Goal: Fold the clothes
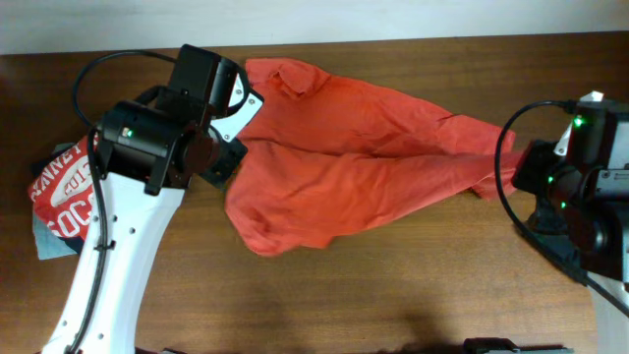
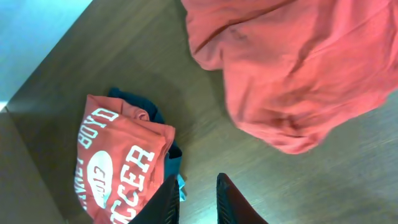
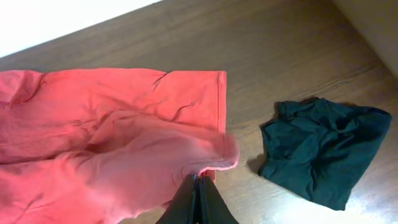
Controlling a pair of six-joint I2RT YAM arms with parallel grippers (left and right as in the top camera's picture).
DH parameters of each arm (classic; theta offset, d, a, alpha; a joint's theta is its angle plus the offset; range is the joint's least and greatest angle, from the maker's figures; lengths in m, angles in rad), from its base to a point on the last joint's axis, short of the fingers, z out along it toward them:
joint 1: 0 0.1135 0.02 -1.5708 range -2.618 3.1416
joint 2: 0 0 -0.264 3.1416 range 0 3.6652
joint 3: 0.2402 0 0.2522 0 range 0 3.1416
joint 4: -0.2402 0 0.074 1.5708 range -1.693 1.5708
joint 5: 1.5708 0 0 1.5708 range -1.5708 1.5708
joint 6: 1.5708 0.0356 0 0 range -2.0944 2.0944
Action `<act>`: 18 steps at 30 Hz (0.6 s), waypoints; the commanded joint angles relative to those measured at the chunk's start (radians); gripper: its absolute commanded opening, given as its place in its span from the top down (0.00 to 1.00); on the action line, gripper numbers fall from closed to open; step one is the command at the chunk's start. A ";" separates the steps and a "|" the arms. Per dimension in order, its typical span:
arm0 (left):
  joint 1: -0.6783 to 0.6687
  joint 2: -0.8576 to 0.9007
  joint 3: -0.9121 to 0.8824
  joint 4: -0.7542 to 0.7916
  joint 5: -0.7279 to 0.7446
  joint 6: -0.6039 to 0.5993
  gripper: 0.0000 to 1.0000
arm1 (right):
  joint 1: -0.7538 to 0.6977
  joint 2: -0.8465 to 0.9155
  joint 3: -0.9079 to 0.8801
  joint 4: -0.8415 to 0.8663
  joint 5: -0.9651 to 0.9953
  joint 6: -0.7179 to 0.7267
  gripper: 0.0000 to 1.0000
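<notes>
From overhead, the orange shirt [image 1: 364, 157] lies crumpled across the middle of the table [image 1: 393, 295], stretching from the left arm [image 1: 147, 138] to the right arm [image 1: 580, 187]. At the left edge a folded red shirt [image 1: 59, 197] (white lettering) rests on a blue garment [image 1: 44, 241].

In the left wrist view, the left gripper [image 2: 196, 180] hangs over bare wood, its jaws apart with nothing between them. The red shirt is just beside it and the orange shirt is farther off.

In the right wrist view, the right gripper [image 3: 198, 180] has its jaws together, seemingly pinching the orange shirt's edge, though the contact is partly hidden. A dark garment [image 3: 320, 149] lies bunched nearby, clear of the shirt.
</notes>
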 commanded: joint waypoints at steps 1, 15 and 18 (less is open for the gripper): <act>0.001 0.012 -0.002 0.002 0.066 -0.007 0.79 | -0.008 0.010 0.013 -0.018 0.034 0.010 0.96; 0.003 0.081 -0.370 0.127 0.264 -0.260 0.73 | -0.008 0.072 0.013 -0.061 0.034 0.010 0.96; 0.003 0.081 -0.489 0.192 0.296 -0.418 0.72 | -0.008 0.077 0.013 -0.061 0.034 0.010 0.96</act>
